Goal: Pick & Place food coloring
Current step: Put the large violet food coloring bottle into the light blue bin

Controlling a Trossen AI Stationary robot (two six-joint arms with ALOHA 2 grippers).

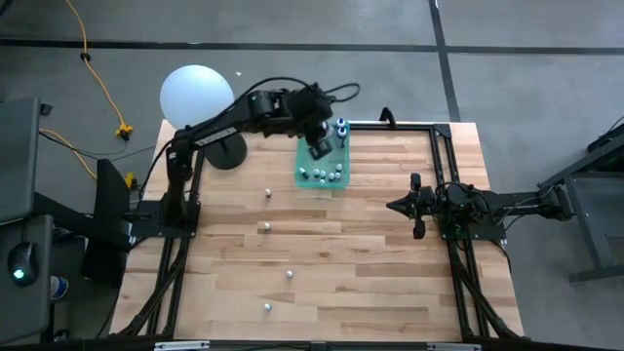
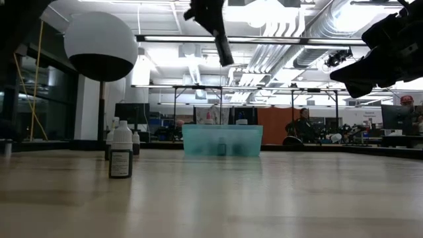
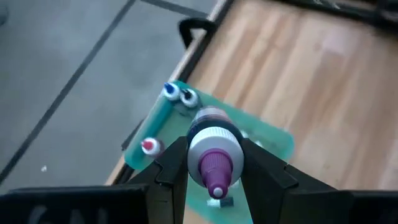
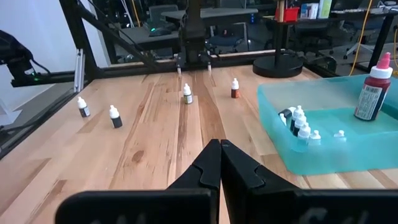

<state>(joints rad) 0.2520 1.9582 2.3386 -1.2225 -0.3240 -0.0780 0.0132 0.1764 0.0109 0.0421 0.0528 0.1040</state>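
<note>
My left gripper [image 1: 320, 146] hangs over a teal tray [image 1: 304, 177] at the table's far middle, shut on a food coloring bottle [image 3: 214, 155] with a purple tip and a white collar. The tray holds several small bottles [image 1: 330, 175], among them blue-capped [image 3: 169, 91] and red-capped ones [image 3: 148, 146], and a taller red bottle [image 4: 372, 93]. Several tiny whitish bottles stand loose on the wood [image 1: 267, 195], [image 1: 265, 226], [image 1: 289, 274], [image 1: 266, 306]. My right gripper [image 1: 395, 206] is shut and empty, level above the table's right half. My left gripper pinches the bottle between its two fingers [image 3: 174, 163] at the white collar [image 3: 196, 148] just below the purple tip. The fingers come from above, pointing down. The bottle stands upright in the hold, tip up, lifted clear above the tray.
A large white ball [image 1: 197, 95] on a dark round stand [image 1: 224, 153] is at the far left corner. A black frame [image 1: 444, 175] runs along the table's edges. In the low view one loose bottle [image 2: 121, 152] stands near the camera. People and desks show beyond the table.
</note>
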